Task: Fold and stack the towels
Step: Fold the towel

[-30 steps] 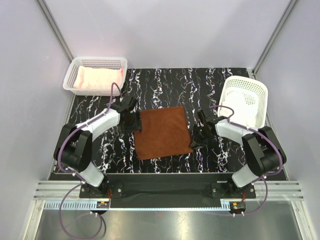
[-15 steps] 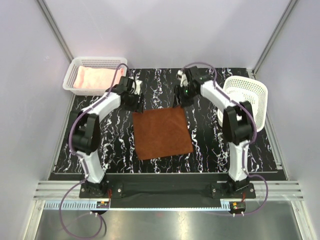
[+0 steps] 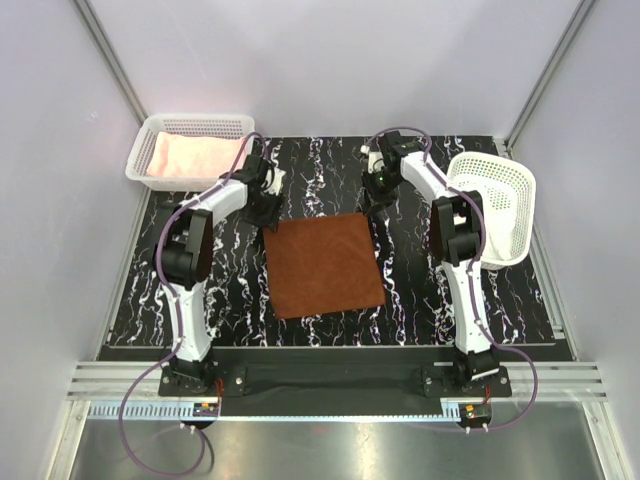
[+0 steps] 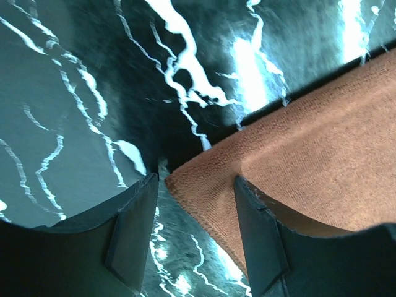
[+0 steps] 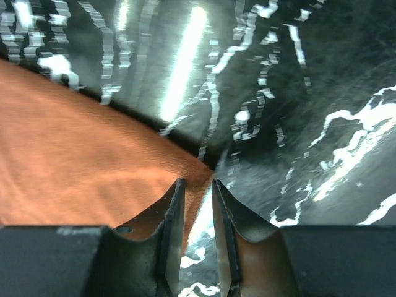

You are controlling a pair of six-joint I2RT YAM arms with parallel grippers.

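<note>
The rust-brown towel [image 3: 325, 265] lies flat and unfolded in the middle of the black marble table. My left gripper [image 3: 266, 212] is down at its far left corner. In the left wrist view that gripper [image 4: 195, 195] is open, with the towel [image 4: 309, 136] corner between the fingers and one finger [image 4: 260, 229] over the cloth. My right gripper [image 3: 376, 203] is at the far right corner. There the right gripper [image 5: 195, 185] shows only a narrow gap, and the towel [image 5: 80, 142] corner reaches into it. The pink towel [image 3: 190, 155] lies in a basket. A white towel cannot be made out.
A white mesh basket [image 3: 150, 135] holding the pink towel stands at the table's far left corner. A second white basket [image 3: 505, 180] leans tipped at the far right, close behind the right arm. Grey walls close in the table on three sides.
Both arms have stretched from the towel's sides out to its far corners. The right jaws widened slightly. The towel has stayed flat in place.
</note>
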